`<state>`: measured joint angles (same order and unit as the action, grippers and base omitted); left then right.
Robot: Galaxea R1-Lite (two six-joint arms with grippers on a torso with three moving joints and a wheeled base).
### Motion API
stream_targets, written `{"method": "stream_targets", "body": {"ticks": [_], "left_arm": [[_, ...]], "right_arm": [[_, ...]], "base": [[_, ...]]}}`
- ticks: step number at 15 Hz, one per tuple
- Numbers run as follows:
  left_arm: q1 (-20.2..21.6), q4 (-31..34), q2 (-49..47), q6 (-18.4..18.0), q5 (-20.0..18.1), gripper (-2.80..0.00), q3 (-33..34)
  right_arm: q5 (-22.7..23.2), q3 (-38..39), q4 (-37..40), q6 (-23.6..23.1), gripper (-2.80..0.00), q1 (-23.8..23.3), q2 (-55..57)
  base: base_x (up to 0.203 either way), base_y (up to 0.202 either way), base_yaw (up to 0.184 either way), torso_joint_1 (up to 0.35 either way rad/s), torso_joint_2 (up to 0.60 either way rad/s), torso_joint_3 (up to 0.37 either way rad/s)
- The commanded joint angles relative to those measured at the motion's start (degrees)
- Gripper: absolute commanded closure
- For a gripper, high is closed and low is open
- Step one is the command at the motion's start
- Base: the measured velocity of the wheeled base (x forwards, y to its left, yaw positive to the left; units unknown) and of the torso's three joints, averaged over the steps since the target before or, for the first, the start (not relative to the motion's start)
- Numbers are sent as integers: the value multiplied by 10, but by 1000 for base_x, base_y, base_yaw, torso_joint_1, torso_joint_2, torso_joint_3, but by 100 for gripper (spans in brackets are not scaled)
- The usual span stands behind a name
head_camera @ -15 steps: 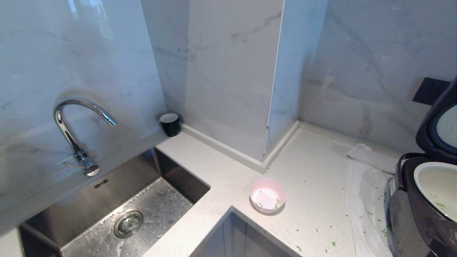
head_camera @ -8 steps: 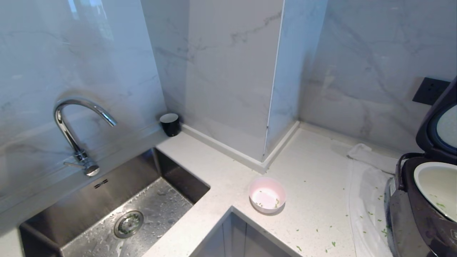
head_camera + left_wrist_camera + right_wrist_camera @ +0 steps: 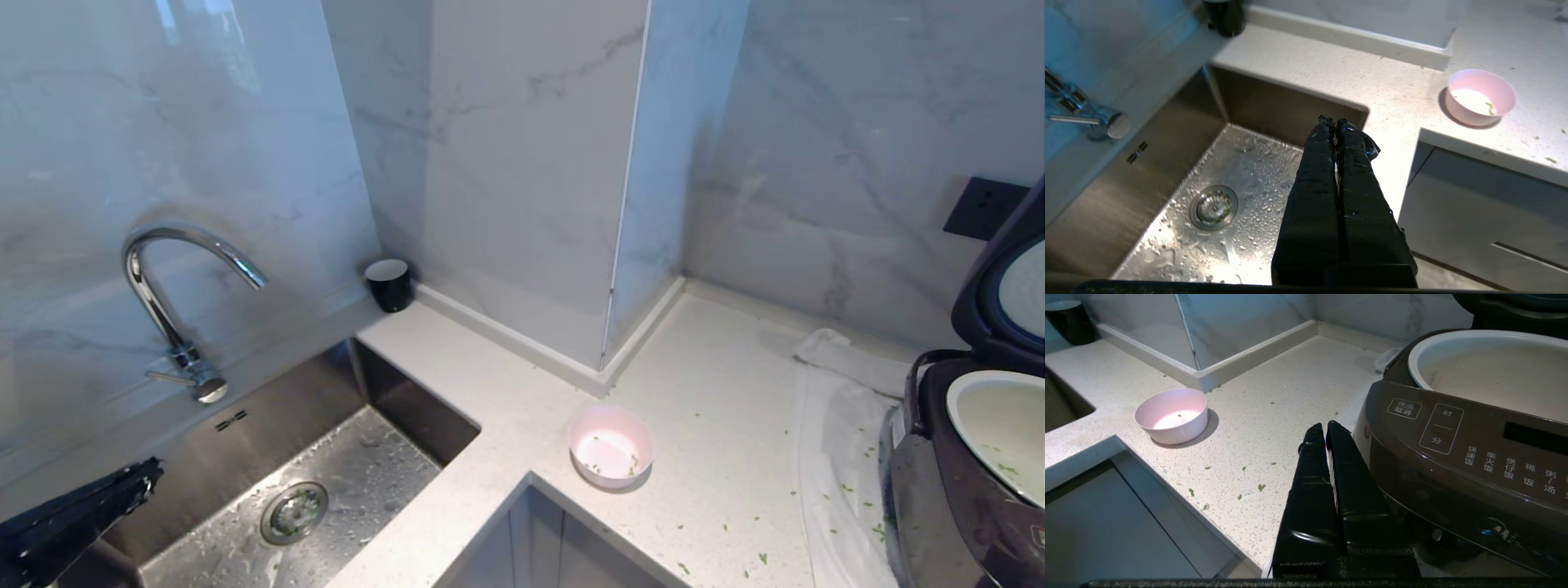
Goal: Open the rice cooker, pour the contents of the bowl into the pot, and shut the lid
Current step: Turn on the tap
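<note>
The rice cooker point(image 3: 963, 490) stands at the right edge with its lid point(image 3: 1000, 294) swung up and open. Inside it the cream-white pot point(image 3: 992, 425) holds a few green bits. The pink bowl point(image 3: 612, 447) sits on the counter near the front corner, with only a few green bits of the contents point(image 3: 633, 465) left inside. My left gripper point(image 3: 1334, 120) is shut and empty above the sink, well left of the bowl point(image 3: 1480, 98). My right gripper point(image 3: 1325, 426) is shut and empty beside the cooker's control panel point(image 3: 1453, 428), with the pot point(image 3: 1494, 371) beyond it.
A steel sink point(image 3: 269, 457) with a chrome faucet point(image 3: 175, 278) fills the left. A black cup point(image 3: 389, 283) stands by the wall corner. A white cloth point(image 3: 841, 425) lies under the cooker. Green bits are scattered over the counter point(image 3: 718, 506). A wall socket point(image 3: 984, 208) is behind the lid.
My left gripper has come into the head view at the lower left, over the sink's near edge. The bowl, cooker and right arm have not moved.
</note>
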<state>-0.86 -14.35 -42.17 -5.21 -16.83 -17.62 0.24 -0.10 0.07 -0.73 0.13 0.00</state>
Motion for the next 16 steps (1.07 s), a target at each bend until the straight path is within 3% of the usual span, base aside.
{"method": "stream_targets", "body": {"ticks": [1,5,9,14,16], "left_arm": [[-16,-29,-171,12,25,0,-27],[-45,-83,-429,125,234,0,-118],[-40,-111,-584,307,446,0,-179],[88,-114,-573,316,445,0,-182],[112,-115,-592,317,436,0,-184]], "right_arm": [[0,0,0,0,0,0,0],[0,0,0,-1,0,0,0],[0,0,0,0,0,0,0],[0,0,0,0,0,0,0],[0,0,0,0,0,0,0]], "base": [[0,0,0,0,0,0],[0,0,0,0,0,0],[0,0,0,0,0,0],[0,0,0,0,0,0],[0,0,0,0,0,0]]}}
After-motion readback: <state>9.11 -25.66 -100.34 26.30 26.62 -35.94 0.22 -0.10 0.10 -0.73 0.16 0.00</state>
